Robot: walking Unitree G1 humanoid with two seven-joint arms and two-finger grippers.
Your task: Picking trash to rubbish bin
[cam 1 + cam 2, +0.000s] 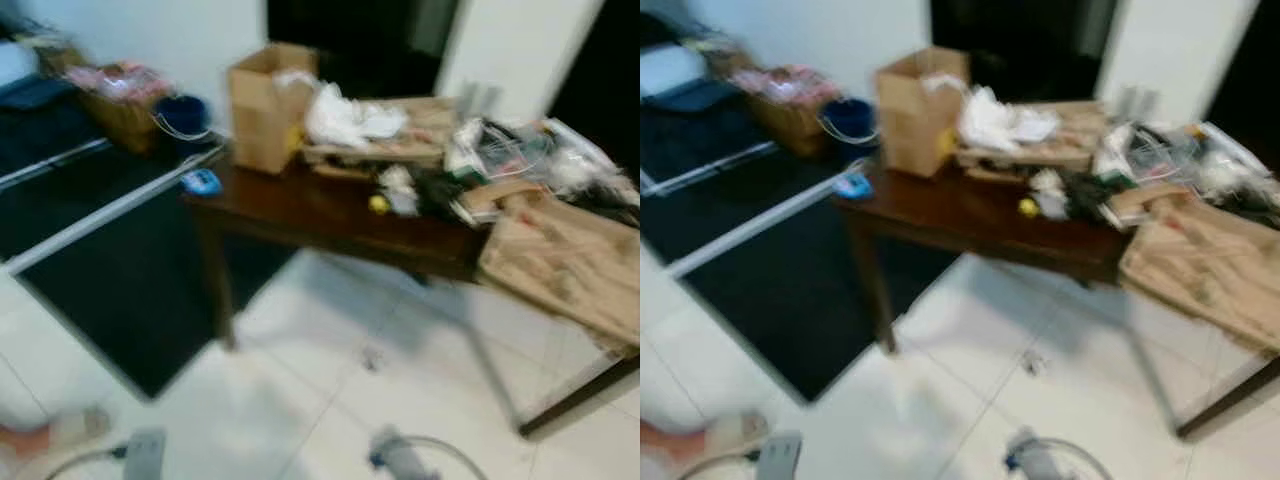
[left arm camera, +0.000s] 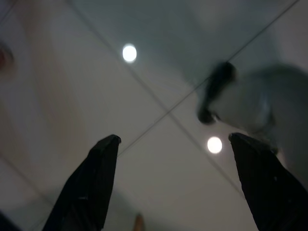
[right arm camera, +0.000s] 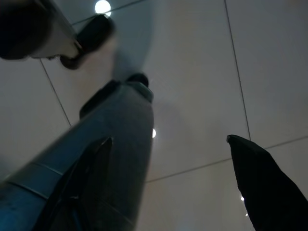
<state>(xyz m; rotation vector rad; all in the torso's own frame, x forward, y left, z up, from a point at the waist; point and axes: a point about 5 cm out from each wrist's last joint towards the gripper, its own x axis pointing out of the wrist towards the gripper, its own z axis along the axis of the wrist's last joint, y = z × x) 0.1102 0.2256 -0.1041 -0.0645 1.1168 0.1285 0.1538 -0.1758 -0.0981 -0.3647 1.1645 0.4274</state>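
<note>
The head views are blurred. A dark wooden table [image 1: 300, 215] carries a heap of trash: a crumpled white plastic bag [image 1: 345, 115], a white paper wad [image 1: 398, 190], a small yellow thing [image 1: 378, 205] and an open cardboard box [image 1: 265, 105]. A flattened cardboard sheet [image 1: 560, 255] hangs off its right end. On the floor behind the table's left end stands a blue bucket [image 1: 182, 115]. My left gripper [image 2: 174, 138] hangs open over white floor tiles. My right gripper [image 3: 169, 139] is open too, beside a grey limb [image 3: 110, 144], holding nothing.
A dark rug [image 1: 130, 270] covers the floor left of the table. A basket of pink things [image 1: 120, 100] stands by the back wall. A small blue object [image 1: 200, 181] lies on the table's left corner. A person's sandalled foot [image 1: 50, 432] shows at the lower left.
</note>
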